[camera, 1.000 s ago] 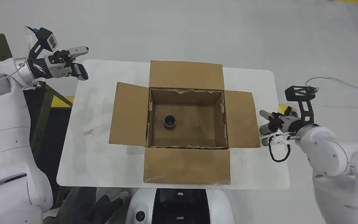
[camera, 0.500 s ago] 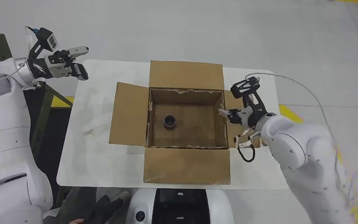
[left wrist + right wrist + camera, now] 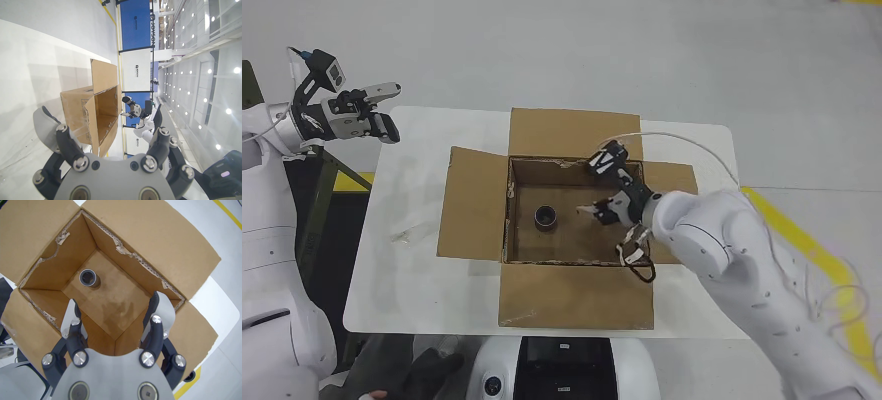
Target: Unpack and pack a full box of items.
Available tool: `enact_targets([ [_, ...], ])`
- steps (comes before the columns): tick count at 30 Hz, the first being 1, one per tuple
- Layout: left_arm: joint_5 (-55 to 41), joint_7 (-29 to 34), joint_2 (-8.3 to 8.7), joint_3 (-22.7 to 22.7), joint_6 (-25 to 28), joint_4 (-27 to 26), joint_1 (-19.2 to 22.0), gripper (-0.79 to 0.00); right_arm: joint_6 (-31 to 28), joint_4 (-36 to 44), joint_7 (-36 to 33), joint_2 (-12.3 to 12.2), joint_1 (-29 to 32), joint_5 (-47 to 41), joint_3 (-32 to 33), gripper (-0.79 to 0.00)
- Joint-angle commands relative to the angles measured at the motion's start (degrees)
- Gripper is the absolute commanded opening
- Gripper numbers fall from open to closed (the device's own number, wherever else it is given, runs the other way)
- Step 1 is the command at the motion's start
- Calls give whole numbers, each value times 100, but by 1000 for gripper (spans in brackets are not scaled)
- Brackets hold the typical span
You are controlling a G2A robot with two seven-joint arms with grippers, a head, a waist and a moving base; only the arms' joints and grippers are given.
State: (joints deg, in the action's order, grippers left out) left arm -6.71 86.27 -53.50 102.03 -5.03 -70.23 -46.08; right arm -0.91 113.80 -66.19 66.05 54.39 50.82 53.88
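An open cardboard box (image 3: 577, 290) stands mid-table with its four flaps folded out. On its floor, toward the left side, a small dark cylinder (image 3: 545, 216) stands upright, its round mouth (image 3: 88, 277) facing up. My right gripper (image 3: 592, 207) hovers open above the right half of the box opening, and nothing sits between its fingers (image 3: 115, 306). My left gripper (image 3: 390, 108) is open and empty over the table's far left corner, well away from the box (image 3: 75, 106).
The white table (image 3: 422, 280) has bare room left of the box and a narrow strip on the right. A dark round thing (image 3: 189, 376) peeks out past the right flap. A yellow floor line (image 3: 807, 240) runs beyond the table's right edge.
My right arm swung from beyond the table's right edge leftward to above the box opening. The left arm and the cylinder have not moved.
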Motion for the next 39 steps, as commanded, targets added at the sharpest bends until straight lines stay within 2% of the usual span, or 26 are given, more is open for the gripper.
enact_targets([
  [1, 0, 0, 0, 0, 0, 0, 0, 0, -132, -154, -24, 28, -114, -143, -95, -55],
  [3, 0, 0, 0, 0, 0, 0, 0, 0, -163, -280, -64, 59, -206, -174, -206, 0],
  [10, 0, 0, 0, 0, 0, 0, 0, 0, -246, -644, -195, 137, -432, -279, -449, 0],
  [33, 0, 0, 0, 0, 0, 0, 0, 0, -242, -654, -190, 140, -437, -286, -450, 0],
  [39, 0, 0, 0, 0, 0, 0, 0, 0, -1236, -1015, 250, 152, -517, -151, -622, 0],
])
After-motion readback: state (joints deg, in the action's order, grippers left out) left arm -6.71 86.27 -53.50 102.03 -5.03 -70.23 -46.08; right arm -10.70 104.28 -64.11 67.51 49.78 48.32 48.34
